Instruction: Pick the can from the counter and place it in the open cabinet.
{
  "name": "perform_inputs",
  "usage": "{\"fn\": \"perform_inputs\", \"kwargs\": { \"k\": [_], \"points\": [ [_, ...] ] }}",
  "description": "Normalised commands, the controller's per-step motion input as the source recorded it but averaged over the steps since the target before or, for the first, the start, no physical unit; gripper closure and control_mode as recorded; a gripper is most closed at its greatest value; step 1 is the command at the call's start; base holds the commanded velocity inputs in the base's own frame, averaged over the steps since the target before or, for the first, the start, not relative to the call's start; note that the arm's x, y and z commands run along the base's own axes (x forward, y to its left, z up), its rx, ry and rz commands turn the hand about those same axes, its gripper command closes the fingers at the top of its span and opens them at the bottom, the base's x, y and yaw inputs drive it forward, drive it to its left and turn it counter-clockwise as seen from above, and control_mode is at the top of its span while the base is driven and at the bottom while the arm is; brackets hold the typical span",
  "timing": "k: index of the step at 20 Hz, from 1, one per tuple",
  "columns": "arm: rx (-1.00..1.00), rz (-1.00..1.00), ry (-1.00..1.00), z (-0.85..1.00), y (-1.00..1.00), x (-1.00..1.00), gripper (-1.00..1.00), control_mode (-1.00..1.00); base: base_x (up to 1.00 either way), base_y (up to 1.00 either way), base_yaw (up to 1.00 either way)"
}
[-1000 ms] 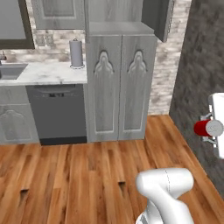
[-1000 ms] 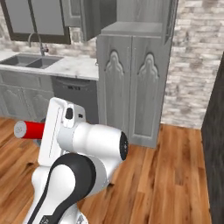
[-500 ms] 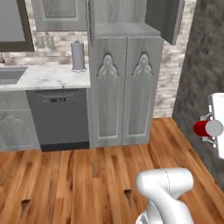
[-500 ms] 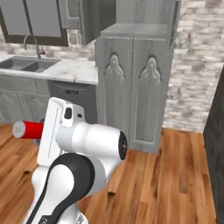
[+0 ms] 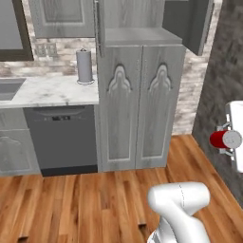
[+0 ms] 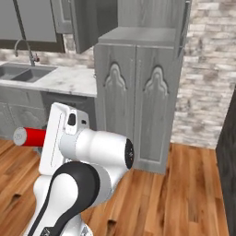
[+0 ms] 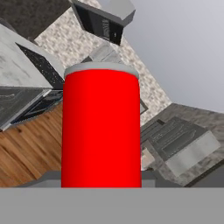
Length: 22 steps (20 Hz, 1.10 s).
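Red can (image 5: pixel 224 139) lies sideways in the hand (image 5: pixel 231 140), clamped, long axis level, silver end facing away from it. Open wood floor (image 5: pixel 90 199) separates it from the cabinet (image 5: pixel 138 95), whose shelf (image 6: pixel 140 34) sits higher, doors swung open.

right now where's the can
The can is held sideways in the hand, off the floor, at the right edge of the left base view, right of the cabinet. In the hand view it stands close in front.
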Motion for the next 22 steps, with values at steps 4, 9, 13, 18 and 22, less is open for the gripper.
{"fn": "perform_inputs", "kwargs": {
  "k": [4,9,13,18,22],
  "points": [
    [0.0,0.0,0.0,0.0,0.0,0.0,1.0,1.0,0.62,0.0,0.0],
    [0.0,0.0,0.0,0.0,0.0,0.0,1.0,1.0,0.67,0.01,0.0],
    [0.0,0.0,0.0,0.0,0.0,0.0,1.0,1.0,0.66,0.0,0.0],
    [0.0,0.0,0.0,0.0,0.0,0.0,1.0,1.0,0.58,0.06,0.0],
    [0.0,0.0,0.0,0.0,0.0,0.0,1.0,1.0,0.39,0.01,-0.01]
  ]
}}
